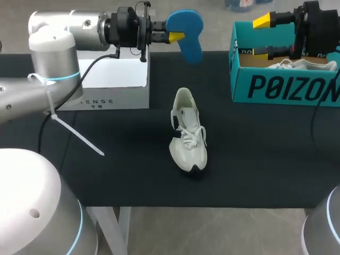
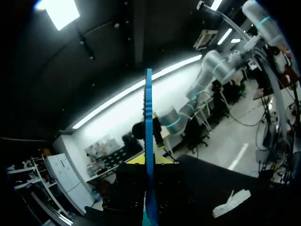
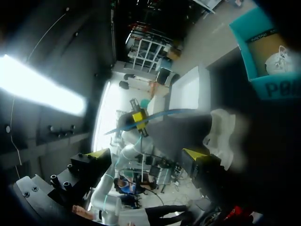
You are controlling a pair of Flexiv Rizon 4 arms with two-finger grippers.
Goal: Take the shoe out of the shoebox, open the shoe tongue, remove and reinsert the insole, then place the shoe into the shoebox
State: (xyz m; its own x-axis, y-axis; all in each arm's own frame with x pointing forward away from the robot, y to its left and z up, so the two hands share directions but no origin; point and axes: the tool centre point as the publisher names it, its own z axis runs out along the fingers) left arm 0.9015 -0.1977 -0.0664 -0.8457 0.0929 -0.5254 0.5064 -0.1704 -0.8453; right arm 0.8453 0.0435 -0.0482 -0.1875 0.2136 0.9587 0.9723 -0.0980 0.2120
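A white lace-up shoe (image 1: 187, 133) lies on the black table, toe toward the front edge. My left gripper (image 1: 175, 37) is held high above the table's back edge, shut on a blue insole (image 1: 186, 33). In the left wrist view the insole (image 2: 148, 141) stands edge-on between the fingers, and the shoe (image 2: 230, 205) lies below and off to one side. My right gripper (image 1: 261, 36) hovers open over the teal shoebox (image 1: 281, 87), nothing between its fingers. The right wrist view shows its gripper (image 3: 146, 155) facing the shoe (image 3: 221, 136), the insole (image 3: 160, 115) and the shoebox (image 3: 263, 84).
A second white shoe (image 1: 303, 65) lies inside the teal shoebox. A white box (image 1: 114, 85) stands at the back left, under my left arm. Bare black tabletop (image 1: 106, 170) surrounds the shoe.
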